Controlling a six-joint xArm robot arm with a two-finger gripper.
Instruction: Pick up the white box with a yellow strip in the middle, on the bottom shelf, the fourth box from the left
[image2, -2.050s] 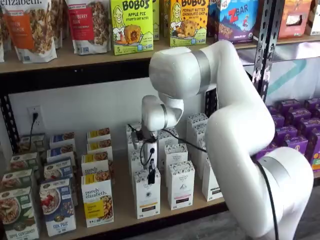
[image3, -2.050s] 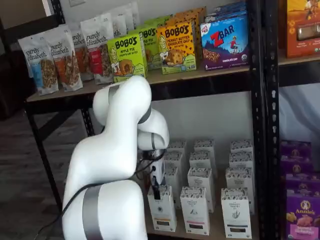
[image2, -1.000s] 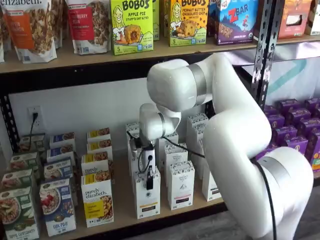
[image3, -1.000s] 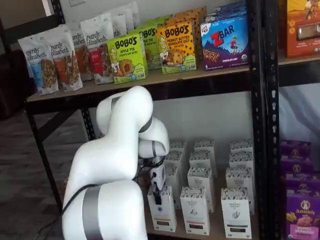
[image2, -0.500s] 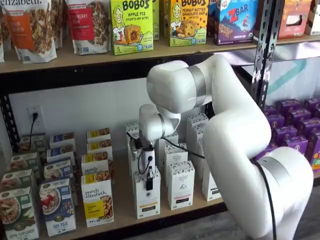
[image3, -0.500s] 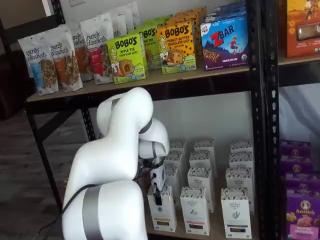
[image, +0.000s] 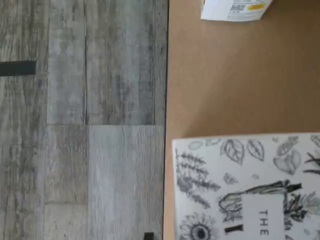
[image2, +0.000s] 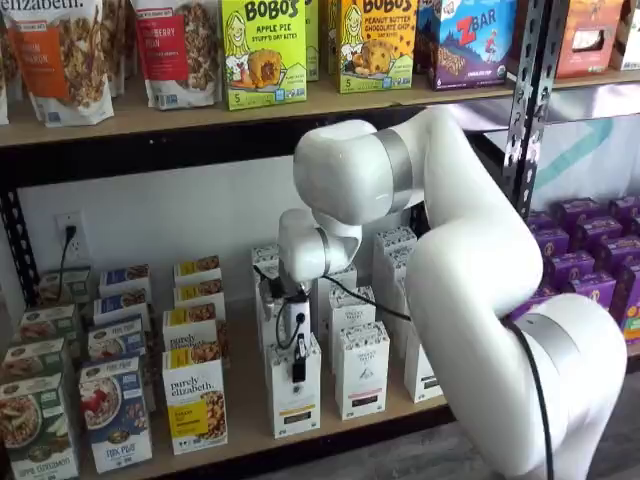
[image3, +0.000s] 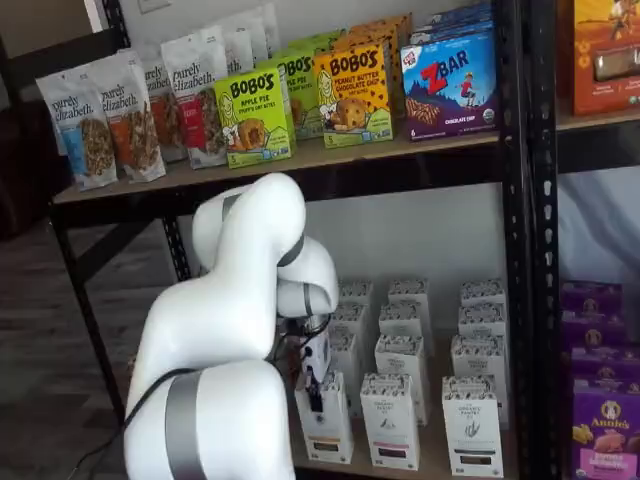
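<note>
The gripper (image2: 299, 366) hangs w/ its black fingers down over the top front of the white box (image2: 295, 388), front of its row on the bottom shelf (image2: 250, 425); fingers seen side-on, gap or grip can't be told. Just right stands a similar white carton (image2: 361, 368). Left of it, a purely elizabeth box (image2: 195, 412) w/ yellow panel.
</note>
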